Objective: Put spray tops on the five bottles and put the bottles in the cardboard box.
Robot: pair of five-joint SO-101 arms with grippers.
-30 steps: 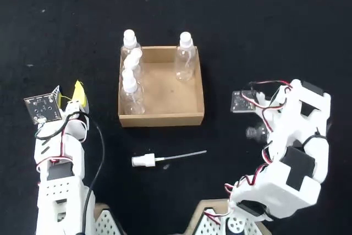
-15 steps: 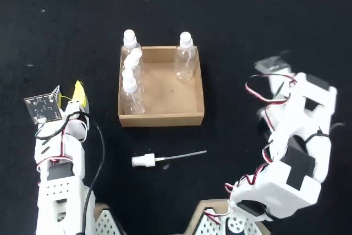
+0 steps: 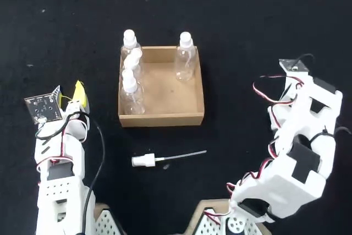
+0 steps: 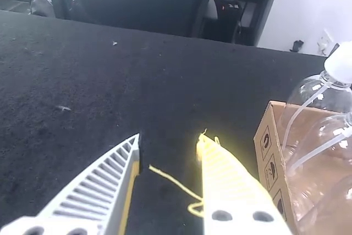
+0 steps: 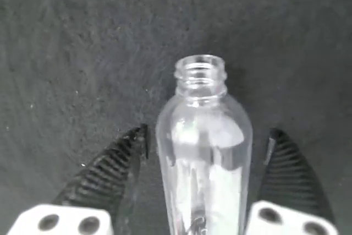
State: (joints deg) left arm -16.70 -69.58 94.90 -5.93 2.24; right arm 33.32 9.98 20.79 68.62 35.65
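Right wrist view: the uncapped bottle [image 5: 204, 152] runs off the frame edge. I get the neck and shoulders, but the base is cut off, so I can't say what it rests on. The right tool [image 5: 206, 132] is cropped at the finger roots.

Left wrist view: the cardboard box [image 4: 273, 158] is clipped to one corner and a strip of wall. The bottles inside [image 4: 322, 130] are cropped too, so I can't count them from here. The left tool [image 4: 169, 137] is cut at the finger roots.

High view: three capped bottles [image 3: 132, 83] along the box's left wall overlap, each masking the next one's lower body. For the rearmost bottle [image 3: 130, 39], I can't tell whether it's inside the back wall or just behind it. The left arm [image 3: 58, 174] and right arm [image 3: 297, 158] are both cut by the bottom edge.
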